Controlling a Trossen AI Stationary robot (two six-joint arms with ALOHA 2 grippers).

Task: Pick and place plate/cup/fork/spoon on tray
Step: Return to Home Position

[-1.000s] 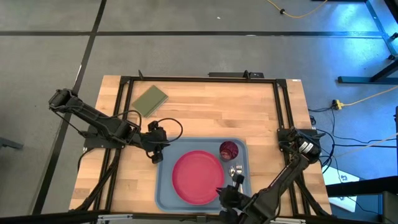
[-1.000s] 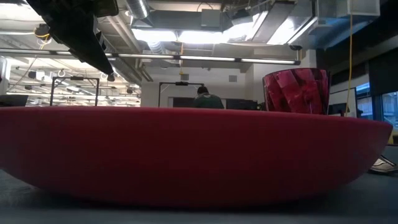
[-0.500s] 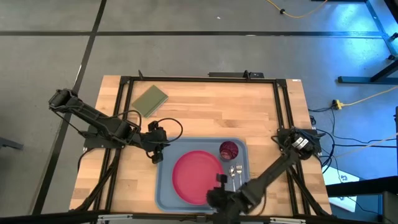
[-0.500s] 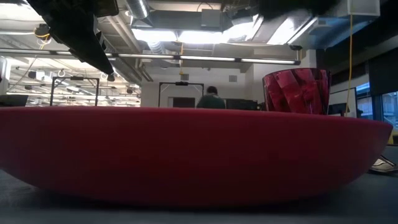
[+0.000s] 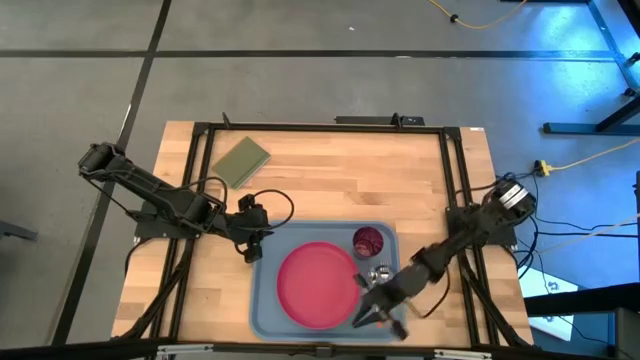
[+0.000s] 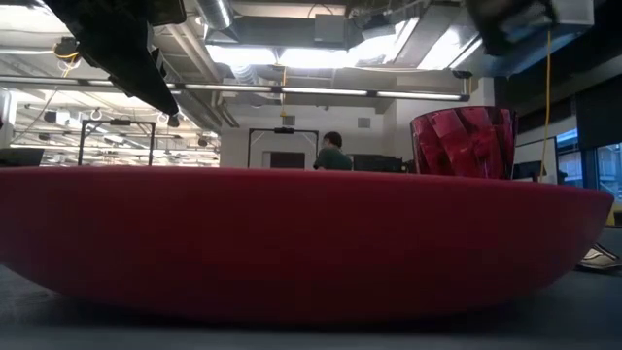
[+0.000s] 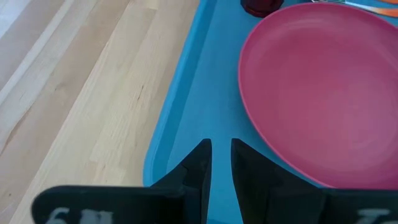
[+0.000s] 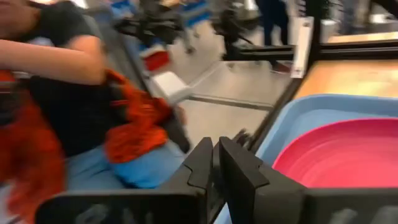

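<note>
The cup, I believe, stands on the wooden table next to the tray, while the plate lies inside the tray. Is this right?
Not quite. In the high view the cup stands inside the tray, in a corner, beside the plate. It is not on the wooden table. The plate does lie inside the tray.

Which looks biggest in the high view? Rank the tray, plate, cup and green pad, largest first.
1. The tray, the largest thing on the table.
2. The plate, lying inside the tray.
3. The green pad, clearly smaller than the plate.
4. The cup, smallest, in the tray's corner.
</note>
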